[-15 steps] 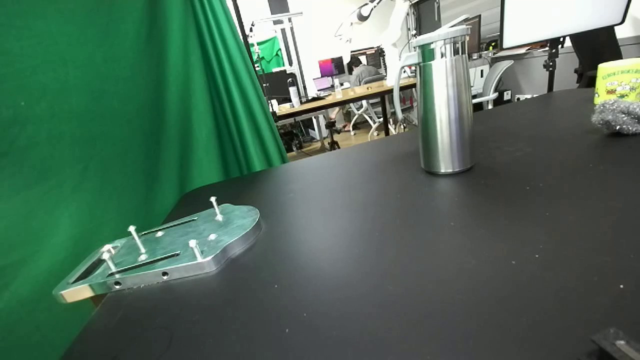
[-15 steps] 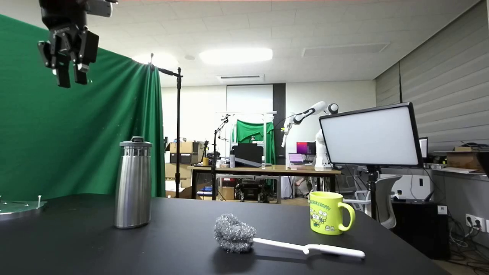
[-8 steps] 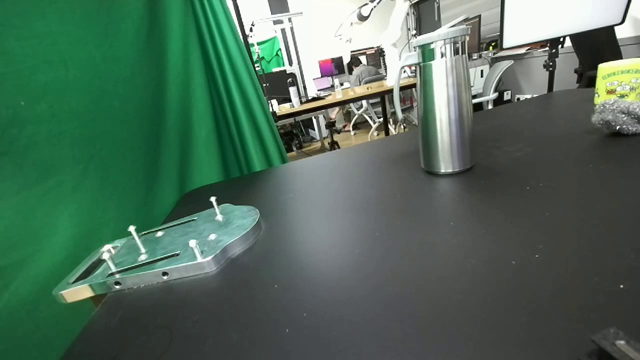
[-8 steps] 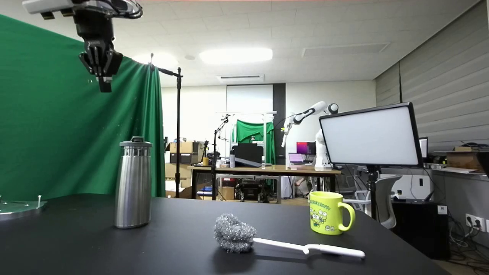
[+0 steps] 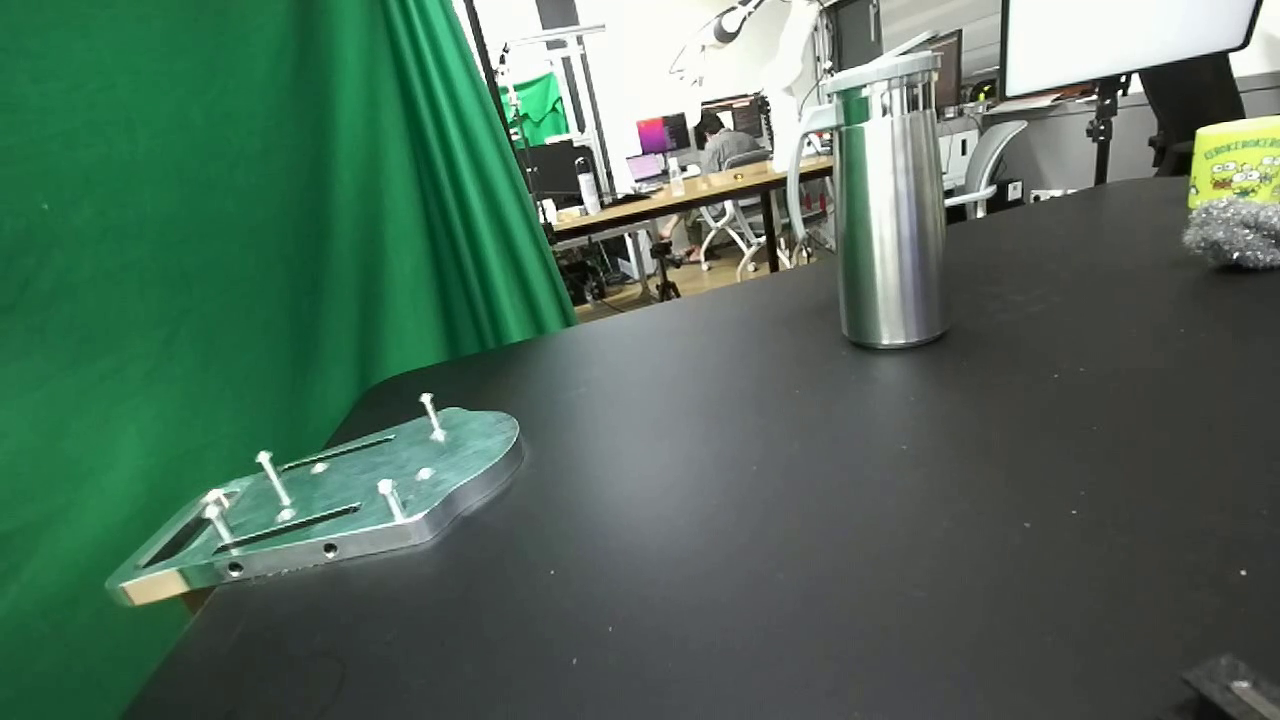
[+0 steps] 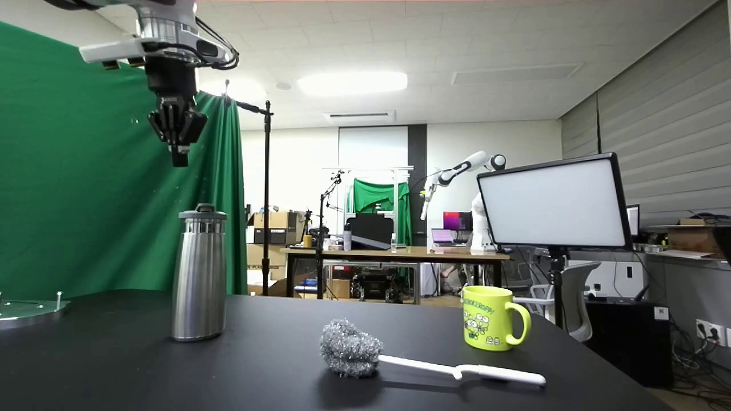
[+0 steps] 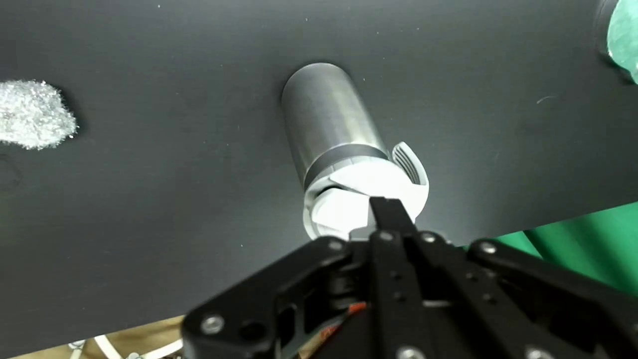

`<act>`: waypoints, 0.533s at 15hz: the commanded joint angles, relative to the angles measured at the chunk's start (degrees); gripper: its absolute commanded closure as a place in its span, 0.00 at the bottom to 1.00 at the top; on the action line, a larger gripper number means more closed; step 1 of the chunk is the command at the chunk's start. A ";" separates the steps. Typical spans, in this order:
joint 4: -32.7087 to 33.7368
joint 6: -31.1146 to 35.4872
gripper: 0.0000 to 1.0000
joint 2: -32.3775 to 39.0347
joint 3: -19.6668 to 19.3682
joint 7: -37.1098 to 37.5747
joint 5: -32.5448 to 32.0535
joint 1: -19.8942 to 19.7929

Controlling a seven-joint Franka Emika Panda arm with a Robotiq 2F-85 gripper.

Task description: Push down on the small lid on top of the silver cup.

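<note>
The silver cup (image 5: 890, 220) stands upright on the black table, with a handle on one side. It also shows in an exterior view (image 6: 200, 279) and in the wrist view (image 7: 329, 114). A grey lid (image 6: 203, 216) sits on its rim. In an exterior view the small lid's flap (image 5: 915, 43) stands tilted up from the top. In the wrist view the flap (image 7: 339, 209) is bright white and partly hidden by my fingers. My gripper (image 6: 180, 161) is shut and empty, pointing down above and slightly to one side of the lid, apart from it. Its fingertips (image 7: 391, 203) overlap the lid in the wrist view.
A greenish metal plate with pegs (image 5: 340, 490) lies at the table's edge by the green curtain (image 5: 250, 200). A silver scrubber with white handle (image 6: 351, 348) and a yellow-green mug (image 6: 488, 317) stand on the same table as the cup.
My gripper has closed from open, moved right in an exterior view and come down above the cup. The cup, lid and other objects have not moved.
</note>
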 commanded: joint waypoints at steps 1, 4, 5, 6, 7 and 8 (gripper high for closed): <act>10.51 -9.48 1.00 6.94 -0.13 2.71 -4.12 -1.11; 18.34 -16.72 1.00 11.50 0.00 3.63 -8.56 -1.53; 20.54 -18.52 1.00 12.76 -0.09 3.79 -9.71 -1.41; 22.79 -20.38 1.00 14.04 -0.24 3.84 -10.54 -1.20; 24.57 -21.83 1.00 15.10 -0.38 3.72 -11.03 -0.95; 25.86 -22.73 1.00 15.92 -0.53 3.46 -11.01 -0.67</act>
